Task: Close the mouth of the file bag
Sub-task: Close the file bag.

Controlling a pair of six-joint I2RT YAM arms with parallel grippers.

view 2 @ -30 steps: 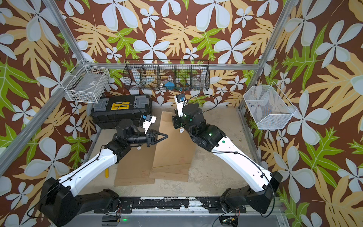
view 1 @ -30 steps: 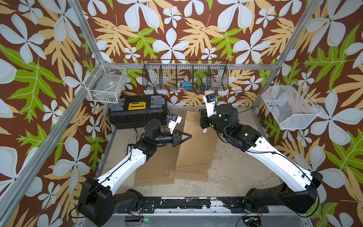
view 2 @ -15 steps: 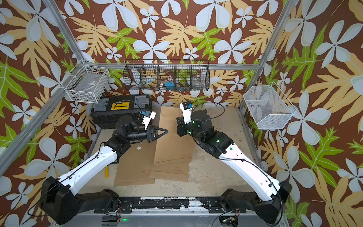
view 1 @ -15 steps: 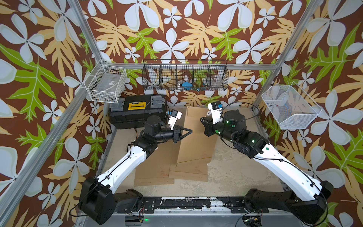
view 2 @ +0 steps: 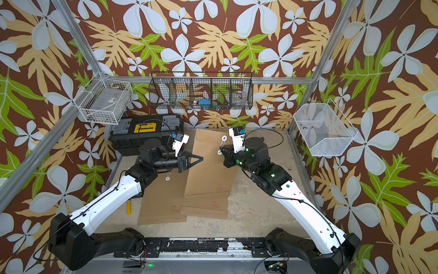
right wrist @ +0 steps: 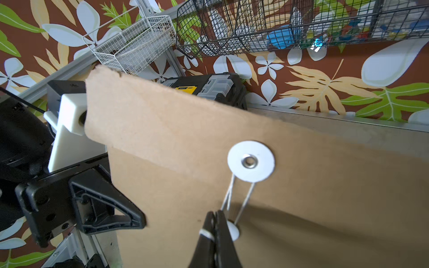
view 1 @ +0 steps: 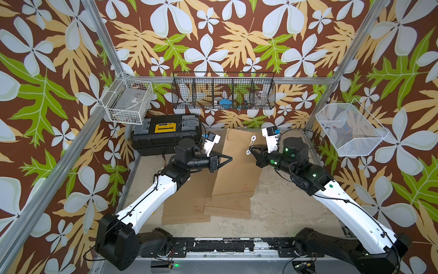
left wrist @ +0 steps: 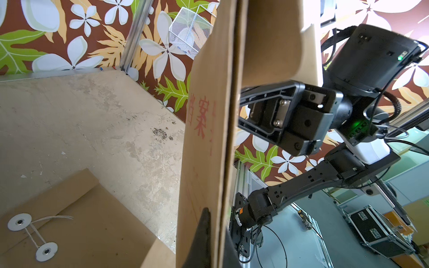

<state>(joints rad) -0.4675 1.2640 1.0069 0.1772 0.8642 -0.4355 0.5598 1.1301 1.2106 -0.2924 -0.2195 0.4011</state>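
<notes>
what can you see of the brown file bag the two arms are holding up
A brown kraft-paper file bag, held up on a slant with the mouth end up. Its flap is folded over. A thin white string runs between two round white washers. The left gripper pinches one side edge, and the right gripper is shut on the string. Red print shows on the other face.

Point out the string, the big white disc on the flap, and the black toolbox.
string [right wrist: 245, 203]: right wrist view, on one of the taut strands.
white disc [right wrist: 250, 161]: right wrist view, on its metal eyelet.
toolbox [view 1: 166, 138]: a top view, on its black body.
</notes>
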